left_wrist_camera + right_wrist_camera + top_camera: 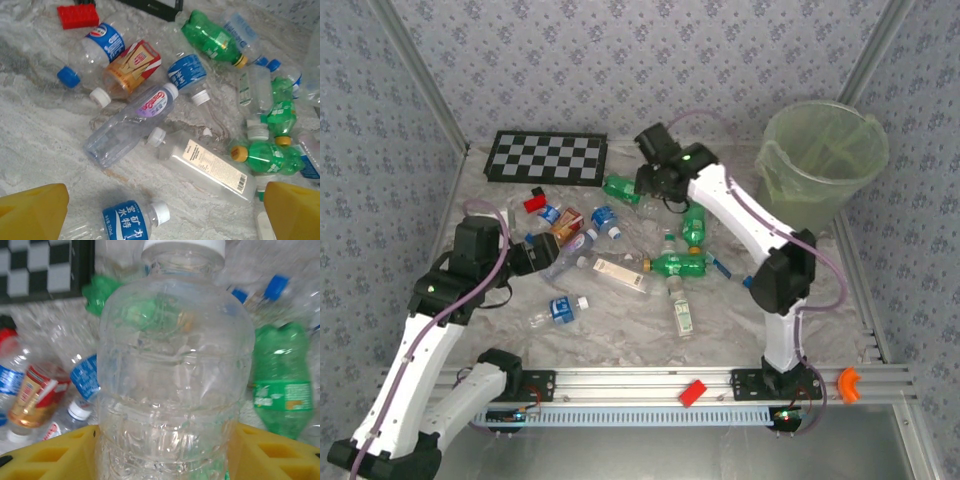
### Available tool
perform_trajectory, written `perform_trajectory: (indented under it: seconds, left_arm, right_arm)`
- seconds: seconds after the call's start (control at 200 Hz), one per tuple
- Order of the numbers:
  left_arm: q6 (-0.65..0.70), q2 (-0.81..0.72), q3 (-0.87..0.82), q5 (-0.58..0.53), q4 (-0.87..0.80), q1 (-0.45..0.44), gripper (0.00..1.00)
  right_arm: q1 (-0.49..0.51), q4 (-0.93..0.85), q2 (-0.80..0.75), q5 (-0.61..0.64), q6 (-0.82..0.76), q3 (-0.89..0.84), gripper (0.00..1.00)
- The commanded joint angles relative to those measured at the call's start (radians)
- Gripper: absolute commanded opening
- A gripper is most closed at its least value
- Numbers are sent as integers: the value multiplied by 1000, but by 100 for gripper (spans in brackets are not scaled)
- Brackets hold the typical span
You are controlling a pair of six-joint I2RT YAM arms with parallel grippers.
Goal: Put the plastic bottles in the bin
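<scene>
Clear bottle (175, 365) sits clamped in the right gripper (165, 452) — left gripper (162, 212) spread wide apart above scattered bottles (130, 125).

Top camera looks down from behind; both wrist cameras sit close over the bottles (130, 125).

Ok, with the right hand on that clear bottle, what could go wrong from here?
The clear bottle looks thin and crinkled, pinched between the right hand's pads: it may buckle or slip when carried. The bin's loose liner could snag the drop.
</scene>
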Motion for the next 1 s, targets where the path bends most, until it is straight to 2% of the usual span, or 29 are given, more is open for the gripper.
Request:
perform_trajectory:
  seconds: [0.0,0.225,0.51,0.77,0.995]
  left_arm:
    - [53,16,63,39,26,-4,100]
    - [59,47,105,104,76,-4,100]
    - [95,81,151,127,101,-4,100]
    - [94,100,159,148,129,-7,100]
    - [89,104,158,147,134,-7,100]
  right_arm:
    - [-57,-58,-84,28,-10,31,62]
    - [-216,-64,-222,2,-27,60,62]
    - [-487,-57,-337,-58,-2,65,62]
    - [-730,-38,-336,-143,30,57,62]
    - [-814,-41,-251,-186,32,87,62]
